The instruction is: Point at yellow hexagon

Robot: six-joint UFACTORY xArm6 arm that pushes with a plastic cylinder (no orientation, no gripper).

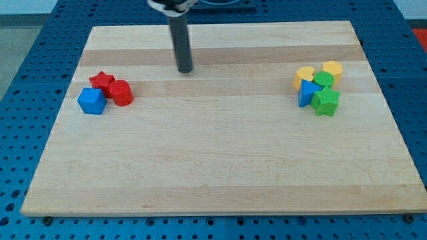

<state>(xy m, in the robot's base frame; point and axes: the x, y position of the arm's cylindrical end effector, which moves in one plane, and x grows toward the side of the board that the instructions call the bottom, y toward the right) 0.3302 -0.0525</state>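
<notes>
The yellow hexagon (332, 70) sits at the view's upper right, at the top of a tight cluster of blocks. Touching it are a green cylinder (323, 81) and, to the left, a yellow heart-shaped block (304, 77). Below them lie a blue triangle (308, 92) and a green star (326, 101). My tip (185, 70) stands on the board at the upper middle, far to the left of the yellow hexagon, touching no block.
At the view's left lie a red star (102, 81), a red cylinder (121, 93) and a blue cube (92, 101), close together. The wooden board (220, 167) rests on a blue perforated table.
</notes>
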